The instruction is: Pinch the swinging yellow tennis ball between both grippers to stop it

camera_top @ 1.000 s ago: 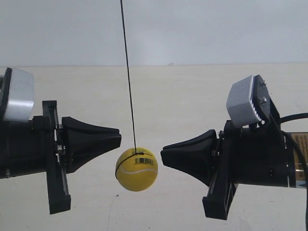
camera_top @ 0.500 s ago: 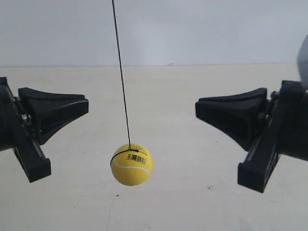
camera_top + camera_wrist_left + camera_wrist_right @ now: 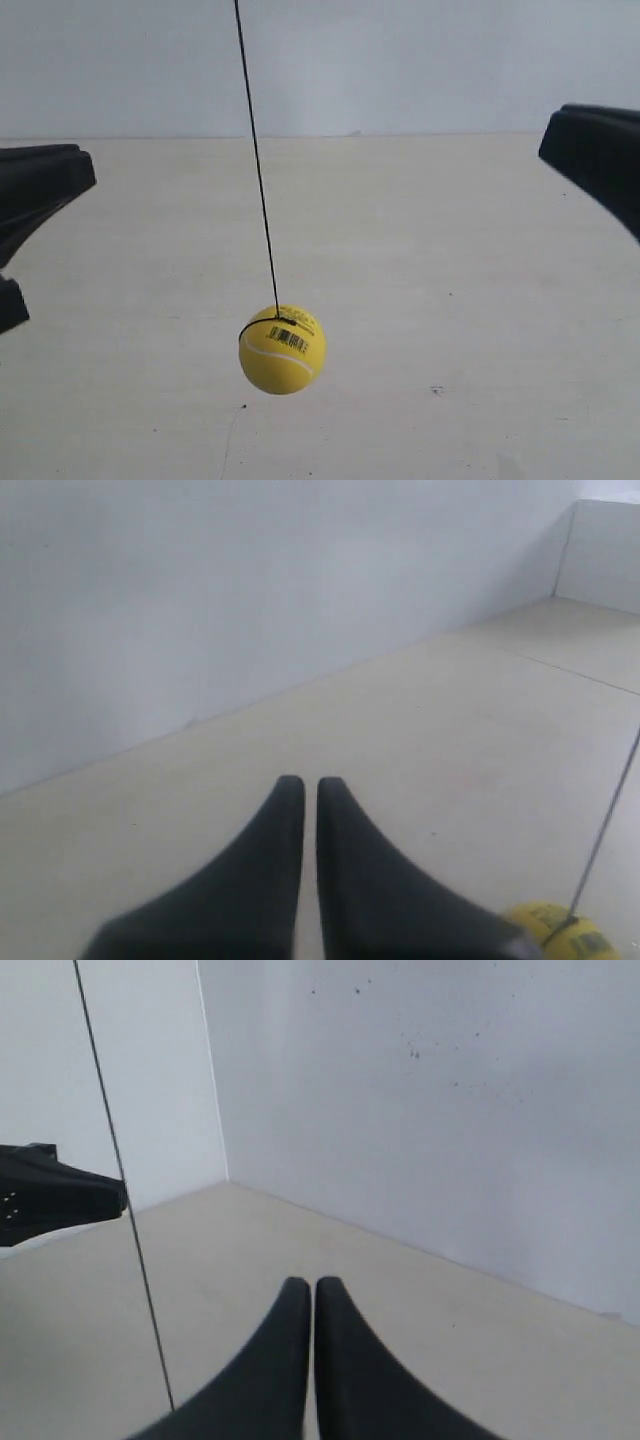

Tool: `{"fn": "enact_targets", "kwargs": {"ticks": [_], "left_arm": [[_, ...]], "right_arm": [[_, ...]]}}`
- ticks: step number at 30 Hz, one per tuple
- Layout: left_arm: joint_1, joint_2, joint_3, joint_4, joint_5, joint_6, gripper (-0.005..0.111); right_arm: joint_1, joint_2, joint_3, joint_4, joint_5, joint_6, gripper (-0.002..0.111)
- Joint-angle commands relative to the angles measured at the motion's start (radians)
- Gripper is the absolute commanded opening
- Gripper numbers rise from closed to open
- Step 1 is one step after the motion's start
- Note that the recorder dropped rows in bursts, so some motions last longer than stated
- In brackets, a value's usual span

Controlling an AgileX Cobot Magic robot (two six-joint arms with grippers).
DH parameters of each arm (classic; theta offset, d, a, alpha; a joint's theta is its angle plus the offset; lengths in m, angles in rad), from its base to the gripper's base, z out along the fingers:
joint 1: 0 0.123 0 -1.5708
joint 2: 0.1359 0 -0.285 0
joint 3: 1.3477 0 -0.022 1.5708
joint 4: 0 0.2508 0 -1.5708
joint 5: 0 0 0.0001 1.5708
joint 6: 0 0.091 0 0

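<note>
The yellow tennis ball point(image 3: 282, 350) hangs free on its thin dark string point(image 3: 258, 170) over the beige surface, barcode sticker facing the camera. Nothing touches it. The black tip of the arm at the exterior view's left point(image 3: 45, 180) sits at the frame edge, well above and aside of the ball. The tip of the arm at the exterior view's right point(image 3: 598, 150) is equally far off. My left gripper point(image 3: 303, 783) is shut and empty, with the ball point(image 3: 555, 930) beside it. My right gripper point(image 3: 305, 1283) is shut and empty, and the string point(image 3: 120, 1190) hangs near it.
A beige floor point(image 3: 450, 250) meets pale grey walls point(image 3: 420, 60) behind. In the right wrist view the other arm's black tip point(image 3: 60, 1200) shows beyond the string, near a wall corner point(image 3: 210, 1090).
Both grippers have drawn apart and upward, from flanking the ball to the edges of the exterior view. The ball has swung slightly and hangs untouched.
</note>
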Motion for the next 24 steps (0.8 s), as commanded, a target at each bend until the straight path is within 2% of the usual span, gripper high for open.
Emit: {"fn": "enact_targets", "kwargs": {"ticks": [1,6,10,16,21,24], "left_arm": [[-0.005,0.038,0.057,0.098,-0.121,-0.046,0.005],[-0.005,0.162,0.094,0.125,-0.220,-0.046,0.005],[-0.005,0.284,0.094,0.157,-0.351,-0.012,0.005],[-0.005,0.415,0.094,0.154,-0.365,0.090,0.005],[-0.005,0.494,0.094,0.035,-0.377,0.237,0.005],[-0.005,0.532,0.094,0.004,-0.444,0.286,0.005]], "right_arm": [[0.002,0.019,0.057,-0.086,-0.080,0.060,0.000],[0.002,0.136,0.068,-0.171,-0.207,0.114,0.000],[0.002,0.303,0.068,-0.182,-0.328,0.074,0.000],[0.002,0.497,0.062,-0.132,-0.415,-0.069,0.000],[0.002,0.592,0.059,-0.011,-0.426,-0.212,0.000],[0.002,0.640,0.052,0.012,-0.435,-0.249,0.000]]}}
